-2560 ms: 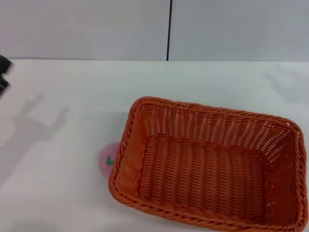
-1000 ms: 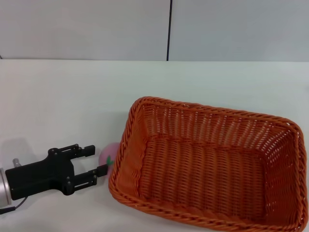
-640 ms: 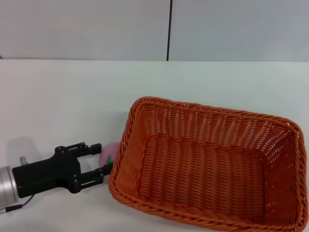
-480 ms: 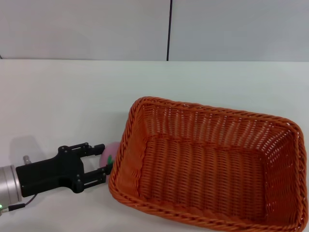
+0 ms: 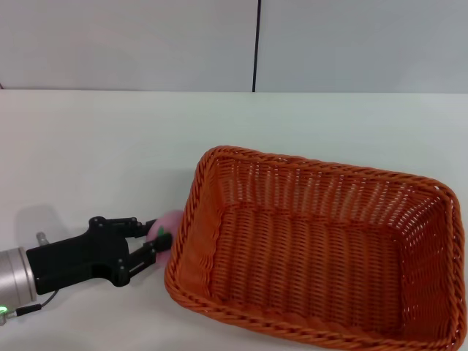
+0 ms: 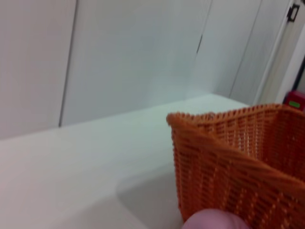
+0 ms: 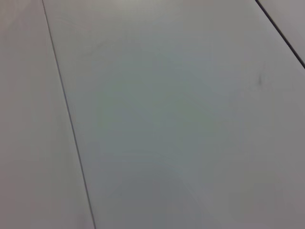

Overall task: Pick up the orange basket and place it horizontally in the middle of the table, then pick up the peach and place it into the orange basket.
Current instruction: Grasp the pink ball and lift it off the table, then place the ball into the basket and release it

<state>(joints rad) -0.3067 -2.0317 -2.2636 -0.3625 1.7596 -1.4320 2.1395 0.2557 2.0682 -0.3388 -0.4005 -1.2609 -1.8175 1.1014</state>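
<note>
The orange basket (image 5: 314,252) is sitting on the white counter (image 5: 110,146), right of the middle in the head view, with its long side running across and slightly skewed. Its open top is facing up, and its right end is reaching the edge of that view.

The peach (image 5: 167,224) is lying on the counter just beside the basket's left end, right against the woven wall, with a small green mark on its near-left side.

The left gripper (image 5: 151,238) is reaching in low over the counter from the left, its black body lying nearly flat and pointing toward the basket. Its two fingers (image 5: 132,222) are pinching the peach from either side, one on the far side and one on the near side, with their tips close to the basket rim.

In the left wrist view the basket's corner (image 6: 238,157) is close by at the lower right, and the pink top of the peach (image 6: 217,221) is just showing at the edge of the picture.

The right gripper is not showing anywhere; its wrist camera is looking only at a pale panelled surface (image 7: 167,119).
</note>
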